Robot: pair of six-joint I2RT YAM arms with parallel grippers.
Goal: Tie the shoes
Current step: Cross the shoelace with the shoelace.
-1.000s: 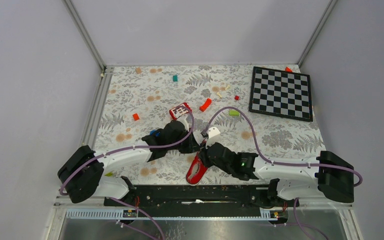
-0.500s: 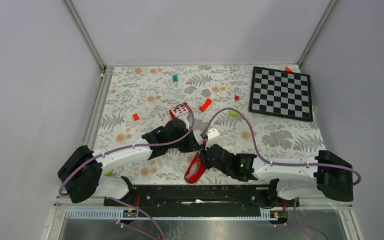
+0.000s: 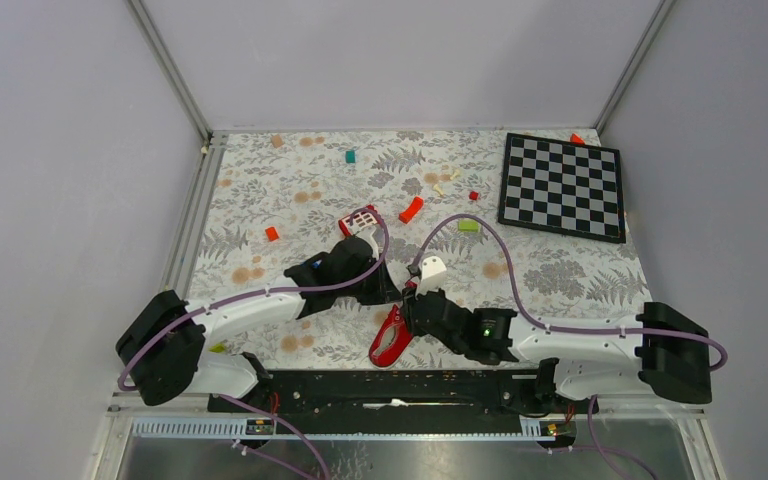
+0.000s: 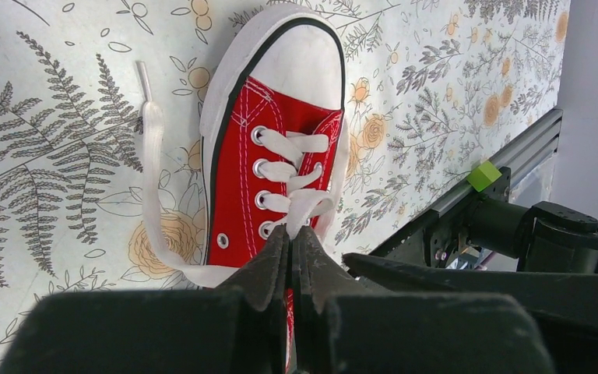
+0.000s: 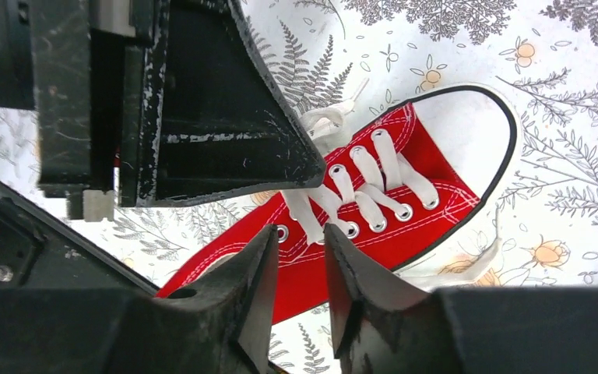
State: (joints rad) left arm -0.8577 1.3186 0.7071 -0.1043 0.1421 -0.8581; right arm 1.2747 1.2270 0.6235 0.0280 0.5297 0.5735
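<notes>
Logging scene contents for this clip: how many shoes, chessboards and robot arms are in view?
Shoe: 1
Chessboard: 1
Arms: 2, left arm and right arm
Total: 4

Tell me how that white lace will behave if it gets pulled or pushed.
Probably floppy: the lace lies in a loose flat curve beside the sneaker, so a push would likely just bunch it. Pulled by the left gripper, which is pinched shut on it, it should go taut. It may then drag the small sneaker, which looks light.
</notes>
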